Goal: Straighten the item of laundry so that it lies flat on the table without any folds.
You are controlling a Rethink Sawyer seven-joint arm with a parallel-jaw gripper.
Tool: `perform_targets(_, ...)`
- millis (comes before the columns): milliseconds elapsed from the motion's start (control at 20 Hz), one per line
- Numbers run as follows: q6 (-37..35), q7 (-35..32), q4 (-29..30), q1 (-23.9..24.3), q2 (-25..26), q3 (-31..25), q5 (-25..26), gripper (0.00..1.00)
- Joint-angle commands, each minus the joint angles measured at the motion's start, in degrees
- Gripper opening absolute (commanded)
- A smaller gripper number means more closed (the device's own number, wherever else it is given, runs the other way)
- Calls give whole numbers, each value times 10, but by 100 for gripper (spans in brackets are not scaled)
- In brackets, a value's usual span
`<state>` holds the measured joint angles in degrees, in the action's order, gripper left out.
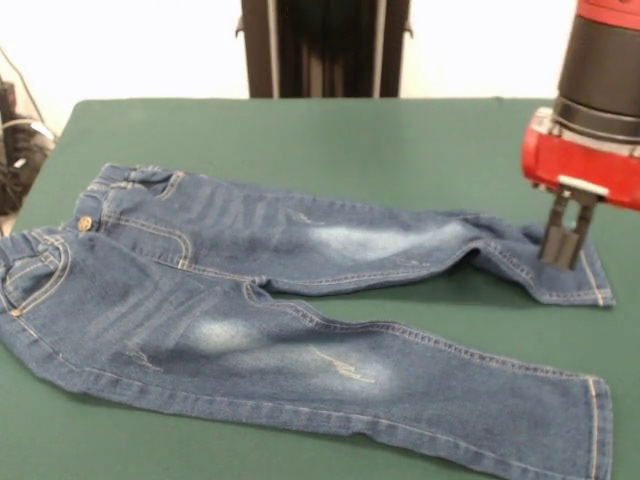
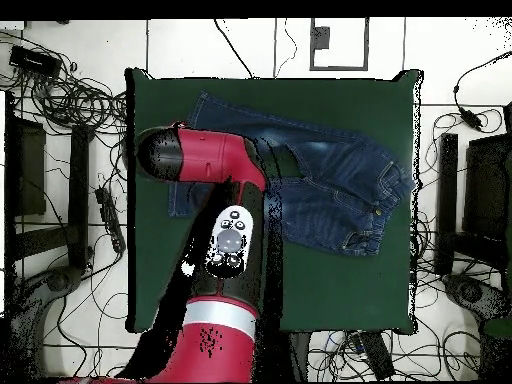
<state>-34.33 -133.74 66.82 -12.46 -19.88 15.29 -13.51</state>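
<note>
Jeans (image 1: 300,300) spread across the table (image 1: 330,140), waistband toward one short edge. Gripper (image 1: 564,238), fingers nearly together, is at one leg's hem; whether it grips cloth cannot be told.

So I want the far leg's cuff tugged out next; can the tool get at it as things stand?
Probably yes. The tool is right at the cuff end of the jeans, nothing lies between them, and the green table around is bare. Whether it already touches the denim I cannot tell.
</note>
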Motion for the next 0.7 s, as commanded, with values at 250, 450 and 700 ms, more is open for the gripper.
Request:
perform_targets(250, -87, -158, 15, -27, 70, 2, -21, 0)
perform_targets(450, -116, -149, 12, -28, 79, -1, -18, 0)
perform_targets(700, -117, -133, 25, -16, 84, -27, -30, 0)
